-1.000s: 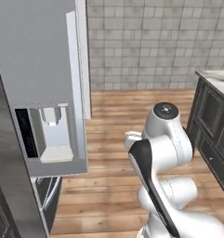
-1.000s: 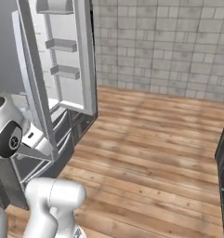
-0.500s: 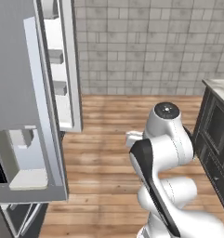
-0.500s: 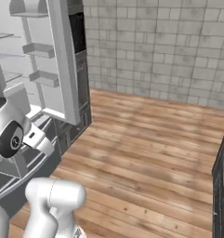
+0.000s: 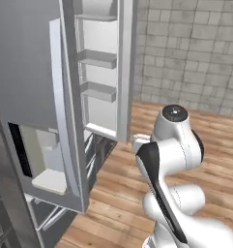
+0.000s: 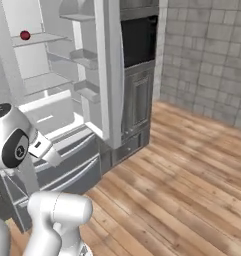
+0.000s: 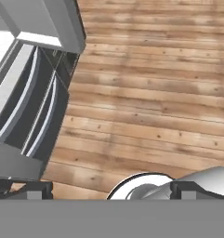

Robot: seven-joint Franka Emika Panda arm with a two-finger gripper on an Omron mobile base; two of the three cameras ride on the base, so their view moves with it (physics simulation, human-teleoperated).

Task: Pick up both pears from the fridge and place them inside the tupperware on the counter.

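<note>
Red pear [image 6: 25, 35]: I see it near the left end of an upper fridge [image 6: 52, 80] shelf.
Gripper [image 7: 108, 190]: fingertips spread, empty, aimed at floorboards.
Risk: I could clip the open door [image 5: 72, 121] while reaching in.

The fridge [image 5: 36, 72] stands at the left with both doors open. The near door [image 5: 45, 145] carries a water dispenser recess [image 5: 43, 162] in its lower part. The far door [image 5: 108, 72] shows white inner shelves [image 5: 96, 59], stacked one above another. Lower drawers [image 5: 96, 150] are visible between the doors. The white arm [image 5: 171, 160] rises at lower right over the wood floor [image 5: 214, 121]. A grey tiled wall [image 5: 190, 48] stands behind.
</note>
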